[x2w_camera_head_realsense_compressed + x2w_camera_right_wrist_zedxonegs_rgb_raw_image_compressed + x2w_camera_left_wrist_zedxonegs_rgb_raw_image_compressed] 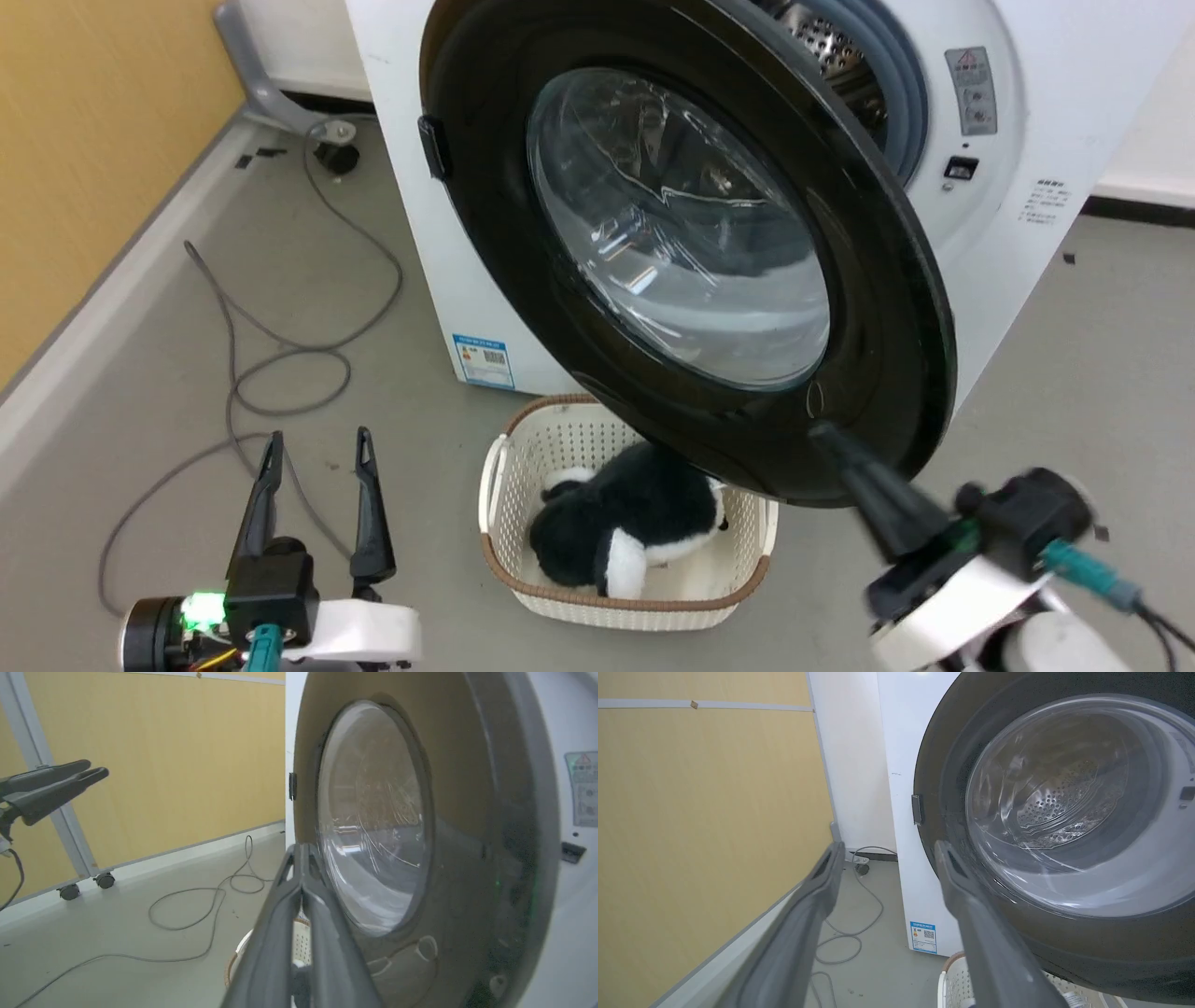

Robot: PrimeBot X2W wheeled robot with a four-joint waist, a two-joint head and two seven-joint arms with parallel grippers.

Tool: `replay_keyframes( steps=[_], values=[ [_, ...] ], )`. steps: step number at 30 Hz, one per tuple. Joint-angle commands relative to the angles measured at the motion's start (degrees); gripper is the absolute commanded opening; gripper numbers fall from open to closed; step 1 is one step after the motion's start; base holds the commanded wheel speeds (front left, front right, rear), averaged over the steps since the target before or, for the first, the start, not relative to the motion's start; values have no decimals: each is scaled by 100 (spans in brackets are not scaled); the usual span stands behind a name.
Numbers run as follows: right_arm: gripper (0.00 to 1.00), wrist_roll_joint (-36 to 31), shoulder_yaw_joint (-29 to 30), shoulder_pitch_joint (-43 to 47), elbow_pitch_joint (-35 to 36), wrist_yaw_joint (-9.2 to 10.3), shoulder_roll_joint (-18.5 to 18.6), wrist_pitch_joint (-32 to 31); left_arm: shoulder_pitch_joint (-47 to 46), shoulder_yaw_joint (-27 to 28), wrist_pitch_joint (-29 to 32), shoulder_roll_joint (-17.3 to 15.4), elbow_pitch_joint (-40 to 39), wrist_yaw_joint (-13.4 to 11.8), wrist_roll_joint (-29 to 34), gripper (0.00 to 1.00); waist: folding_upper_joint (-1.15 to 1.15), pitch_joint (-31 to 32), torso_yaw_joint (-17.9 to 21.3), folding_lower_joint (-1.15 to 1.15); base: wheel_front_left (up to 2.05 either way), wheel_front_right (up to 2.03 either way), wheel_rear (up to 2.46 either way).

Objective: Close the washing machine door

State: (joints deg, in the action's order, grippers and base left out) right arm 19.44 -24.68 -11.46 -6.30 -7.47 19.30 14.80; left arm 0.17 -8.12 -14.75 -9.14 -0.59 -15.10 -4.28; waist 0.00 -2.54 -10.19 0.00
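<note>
The washing machine door (pixel 868 280), a glossy black rim around a bulging glass window, stands swung partly out from the white washing machine (pixel 1036 131). Behind its upper edge I see the steel drum (pixel 822 42) and grey gasket. My right gripper (pixel 822 434) is shut, its tips in front of the door's lower rim; in the right wrist view the closed fingers (pixel 299 858) point toward the door's left edge. My left gripper (pixel 317 448) hangs open over the floor at lower left, holding nothing. The left wrist view shows the open fingers (pixel 957 877) before the door (pixel 938 765).
A cream basket (pixel 509 485) holding a black-and-white plush toy (pixel 625 527) sits on the floor right under the door. Grey cables (pixel 271 345) loop across the floor at left, beside a yellow panel wall (pixel 84 140) on castors (pixel 105 879).
</note>
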Motion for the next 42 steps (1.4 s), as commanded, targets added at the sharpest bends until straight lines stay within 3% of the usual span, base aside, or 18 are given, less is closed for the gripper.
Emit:
replay_keyframes(
  steps=[1,11,24,34,42],
  values=[
    [0,42,131,-46,-137,-2,31,19,-98,-5,-25,30,-10,19,62,100,0,-82,15,0,0,0,0],
    [0,33,1003,-682,-970,-2,44,19,-468,-98,-25,262,17,118,166,100,0,-651,-47,0,0,0,0],
    [0,-169,2027,-2252,-2244,-2,330,19,-960,-191,-25,510,38,199,131,100,0,-1524,-491,0,0,0,0],
    [0,-296,2146,-3532,-3365,-2,596,20,-1188,-234,-25,594,48,197,88,100,0,-1848,-716,0,0,0,0],
    [0,-443,2162,-3962,-3918,-2,637,20,-1175,-203,-25,612,62,172,91,100,0,-1841,-717,0,0,0,0]
  ],
)
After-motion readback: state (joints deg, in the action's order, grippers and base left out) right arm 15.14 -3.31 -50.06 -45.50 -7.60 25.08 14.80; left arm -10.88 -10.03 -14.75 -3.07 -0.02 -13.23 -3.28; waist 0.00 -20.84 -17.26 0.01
